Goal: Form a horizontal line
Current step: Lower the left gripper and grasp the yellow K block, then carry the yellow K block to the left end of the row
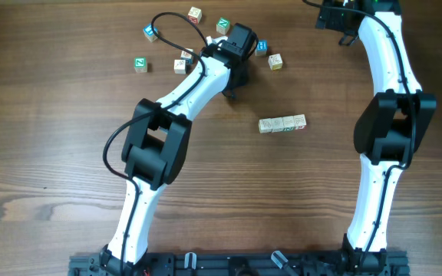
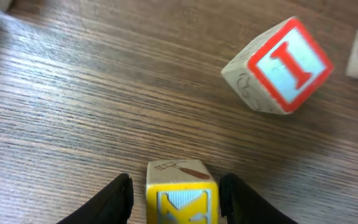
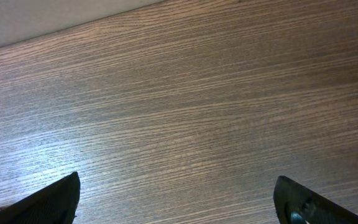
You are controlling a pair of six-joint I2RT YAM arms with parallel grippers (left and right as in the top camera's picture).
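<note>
Left gripper stands apart from the row.

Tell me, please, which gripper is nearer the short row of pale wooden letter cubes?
Left. The left gripper sits just up-left of the row; the right gripper hangs much farther off, top-right.

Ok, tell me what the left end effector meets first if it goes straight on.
The yellow-faced cube between the left end effector's fingers, probably; behind it only table, depth unclear.
</note>
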